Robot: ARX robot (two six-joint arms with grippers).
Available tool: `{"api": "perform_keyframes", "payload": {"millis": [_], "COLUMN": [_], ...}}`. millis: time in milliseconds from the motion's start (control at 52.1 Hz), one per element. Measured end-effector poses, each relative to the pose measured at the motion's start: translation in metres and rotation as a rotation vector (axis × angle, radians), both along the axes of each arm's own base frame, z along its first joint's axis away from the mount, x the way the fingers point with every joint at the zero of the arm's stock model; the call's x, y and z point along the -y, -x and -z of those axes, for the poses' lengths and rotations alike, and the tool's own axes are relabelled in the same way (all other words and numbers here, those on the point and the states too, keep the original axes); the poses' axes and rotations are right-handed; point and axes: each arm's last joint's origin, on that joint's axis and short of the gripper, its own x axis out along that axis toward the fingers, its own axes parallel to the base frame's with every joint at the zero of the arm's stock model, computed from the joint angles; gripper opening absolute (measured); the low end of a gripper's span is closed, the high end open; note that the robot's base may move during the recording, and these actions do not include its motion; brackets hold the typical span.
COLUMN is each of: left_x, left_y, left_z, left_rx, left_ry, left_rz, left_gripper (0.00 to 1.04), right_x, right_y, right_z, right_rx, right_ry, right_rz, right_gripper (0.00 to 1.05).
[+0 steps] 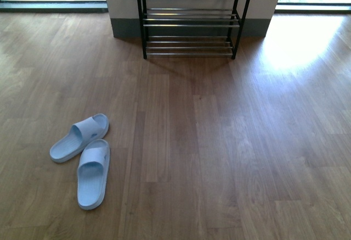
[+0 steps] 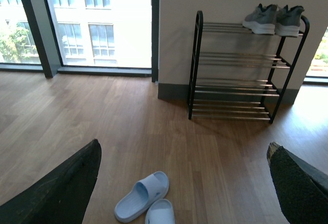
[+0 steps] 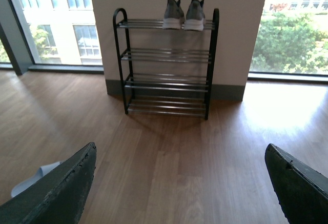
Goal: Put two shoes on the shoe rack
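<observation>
Two grey sneakers with white soles stand side by side on the top tier of the shoe rack (image 2: 236, 83), at its right end in the left wrist view: one shoe (image 2: 260, 19) and its partner (image 2: 288, 21). In the right wrist view the pair (image 3: 184, 14) shows heels toward me on the rack (image 3: 166, 70). The front view holds only the rack's lower tiers (image 1: 192, 28). My left gripper (image 2: 184, 155) is open, far back from the rack above the floor. My right gripper (image 3: 180, 155) is open too, with nothing between its fingers.
Two light blue slippers (image 1: 85, 152) lie on the wooden floor at the front left; they also show in the left wrist view (image 2: 143, 196). The rack stands against a white wall pillar between floor-length windows (image 2: 97, 21). Bare wooden floor (image 1: 219, 141) lies between me and the rack.
</observation>
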Motion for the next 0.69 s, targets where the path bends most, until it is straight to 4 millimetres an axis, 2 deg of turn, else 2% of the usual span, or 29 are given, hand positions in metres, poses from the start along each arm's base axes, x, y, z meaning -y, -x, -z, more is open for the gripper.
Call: {"api": "perform_keyframes", "payload": {"millis": [691], "left_x": [0.0000], "left_y": [0.0000], "left_z": [0.0000], "left_rx": [0.000], "left_ry": [0.000], "left_rz": [0.000], "left_gripper": [0.95], "right_x": [0.0000], "right_y": [0.0000], "right_z": [0.0001], "right_rx": [0.000], "right_ry": [-0.001], "right_rz": [0.000], "right_gripper": [0.95]}}
